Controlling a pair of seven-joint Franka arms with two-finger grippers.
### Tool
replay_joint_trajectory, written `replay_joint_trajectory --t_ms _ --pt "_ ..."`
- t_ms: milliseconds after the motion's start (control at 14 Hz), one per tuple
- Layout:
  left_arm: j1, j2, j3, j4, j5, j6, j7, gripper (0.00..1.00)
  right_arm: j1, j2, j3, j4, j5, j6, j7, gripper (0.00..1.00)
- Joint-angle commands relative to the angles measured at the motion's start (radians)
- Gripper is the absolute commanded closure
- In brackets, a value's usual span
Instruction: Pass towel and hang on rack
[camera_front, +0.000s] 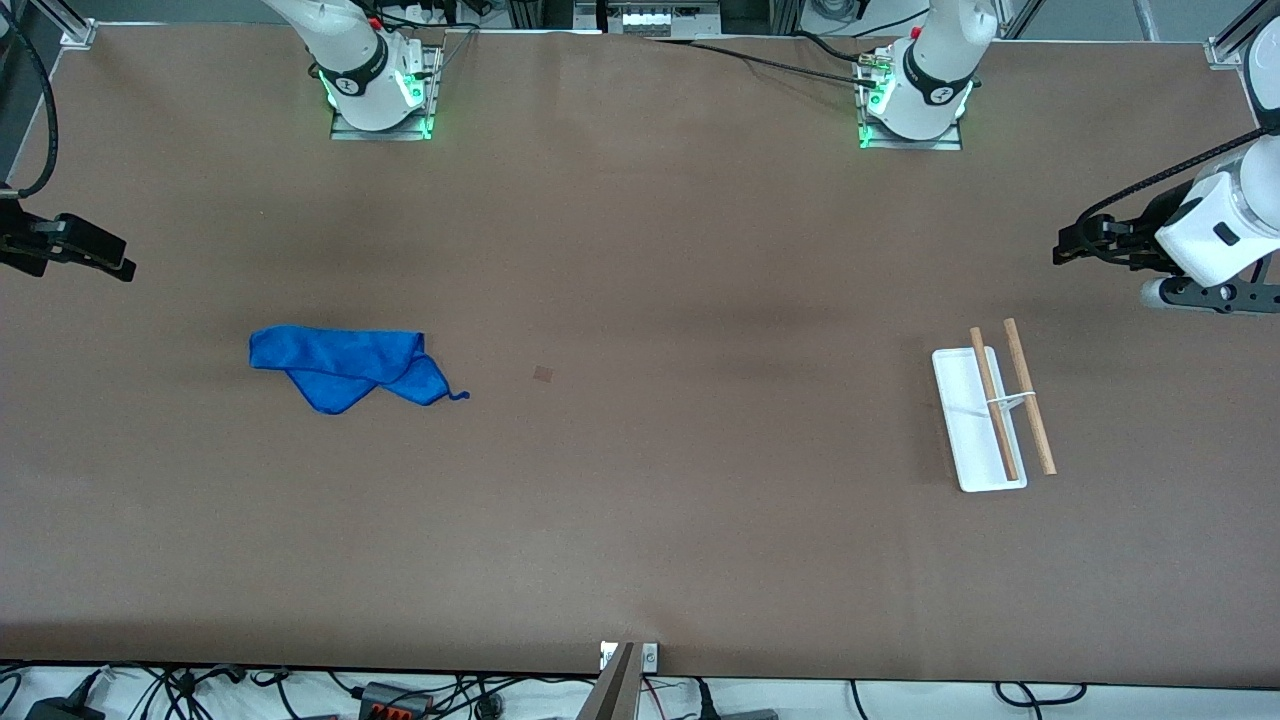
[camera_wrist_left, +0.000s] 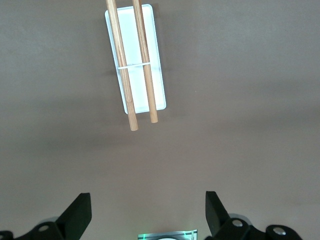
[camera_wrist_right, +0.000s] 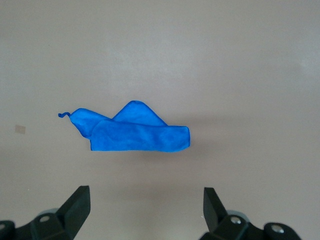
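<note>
The blue towel (camera_front: 345, 365) lies crumpled on the table toward the right arm's end, its thin loop (camera_front: 458, 396) pointing toward the table's middle. It also shows in the right wrist view (camera_wrist_right: 140, 132). The rack (camera_front: 965, 420) stands toward the left arm's end, with a white tray base and two wooden rods on a wire support. It also shows in the left wrist view (camera_wrist_left: 129, 45). My right gripper (camera_front: 122, 266) hangs open and empty at the right arm's end (camera_wrist_right: 146, 205). My left gripper (camera_front: 1066, 246) hangs open and empty at the left arm's end (camera_wrist_left: 148, 210).
A small brown patch (camera_front: 543, 373) marks the table's middle. The two arm bases (camera_front: 380, 90) (camera_front: 915, 100) stand along the edge farthest from the front camera. Cables lie along the nearest edge.
</note>
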Motion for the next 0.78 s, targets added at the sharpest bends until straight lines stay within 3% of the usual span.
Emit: replay_joint_trajectory --t_ms 0,285,569,712 --pt "0.004 -0.010 0.001 0.006 0.001 -0.020 0.018 0.00 0.002 -0.018 0.004 -0.040 -0.003 0.021 -0.003 0.00" --pt "0.004 -0.009 0.001 0.006 0.001 -0.020 0.018 0.00 0.014 0.037 0.012 -0.037 0.011 0.036 -0.008 0.00" --pt "0.004 -0.010 0.001 0.006 0.001 -0.020 0.018 0.00 0.109 0.198 0.010 -0.040 0.011 0.079 0.006 0.00" --pt "0.004 -0.010 0.001 0.006 0.001 -0.020 0.018 0.00 0.149 0.258 0.012 -0.052 0.011 0.128 0.135 0.00"
